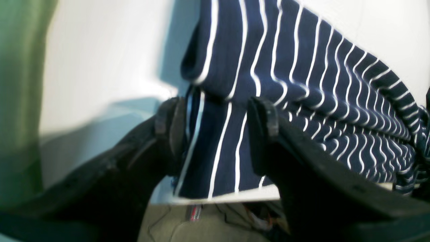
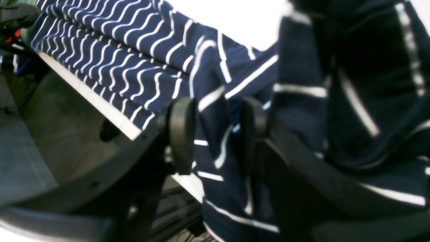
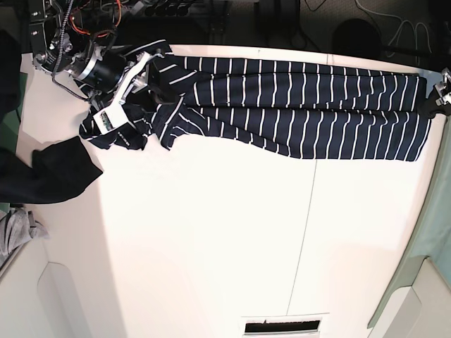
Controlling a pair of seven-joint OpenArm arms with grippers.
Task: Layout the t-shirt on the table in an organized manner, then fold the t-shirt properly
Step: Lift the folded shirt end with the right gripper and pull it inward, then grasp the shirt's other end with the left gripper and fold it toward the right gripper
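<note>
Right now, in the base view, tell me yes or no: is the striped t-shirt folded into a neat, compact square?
No. The t-shirt lies stretched in a long band along the far edge of the table, bunched at one end.

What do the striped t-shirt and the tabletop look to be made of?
The t-shirt: soft knit fabric, probably cotton jersey; it folds, drapes and ripples its white stripes. The table: rigid, smooth matte white board, maybe laminate; flat, with one thin dark seam.

The t-shirt (image 3: 296, 113) is dark navy with thin white stripes; the desk (image 3: 211, 239) under it is plain white with one dark seam line.
</note>
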